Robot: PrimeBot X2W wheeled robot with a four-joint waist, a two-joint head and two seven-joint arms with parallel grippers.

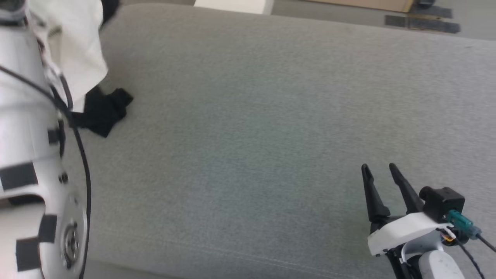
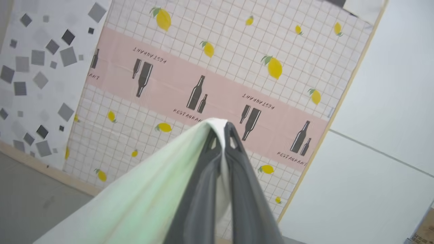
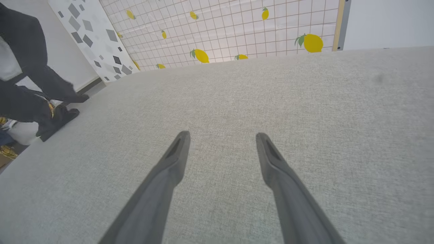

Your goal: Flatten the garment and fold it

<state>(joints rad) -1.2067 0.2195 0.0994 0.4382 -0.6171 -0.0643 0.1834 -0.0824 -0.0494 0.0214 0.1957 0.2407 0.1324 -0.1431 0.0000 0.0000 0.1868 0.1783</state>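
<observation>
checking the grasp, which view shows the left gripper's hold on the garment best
Left wrist view: the left gripper is shut on the garment, white cloth pinched at its tips. Head view: the garment hangs at upper left beside the pale forearm. Right wrist view: blurred dark cloth at the left edge.

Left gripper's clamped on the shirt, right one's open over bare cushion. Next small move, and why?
Probably swing the left gripper back over the grey upholstered surface and lay the garment down. The left gripper is shut on a bunched fold of the white T-shirt with black sleeves, which hangs crumpled. Laying it down looks needed to spread it flat.
</observation>
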